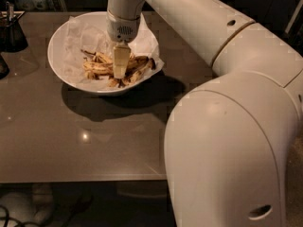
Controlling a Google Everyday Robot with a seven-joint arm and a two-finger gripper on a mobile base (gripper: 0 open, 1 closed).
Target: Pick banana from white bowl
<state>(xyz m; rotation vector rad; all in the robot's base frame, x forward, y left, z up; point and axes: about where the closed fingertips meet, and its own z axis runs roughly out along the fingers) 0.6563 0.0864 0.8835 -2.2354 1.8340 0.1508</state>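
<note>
The white bowl [56, 66] stands at the back left of the dark table, lined with crumpled white paper [84, 36]. Yellow-brown banana pieces lie in its middle. The longer curved banana [140, 61] runs across them, and the gripper partly hides it. My gripper [120, 74] points straight down from the arm into the bowl, its tip among the bananas and touching or nearly touching the long one. I cannot tell whether it holds anything.
A small dark container [11, 31] stands at the table's back left corner, and another dark object [2, 66] shows at the left edge. The glossy brown table [94, 141] ends at a front edge low in view. My large white arm fills the right side.
</note>
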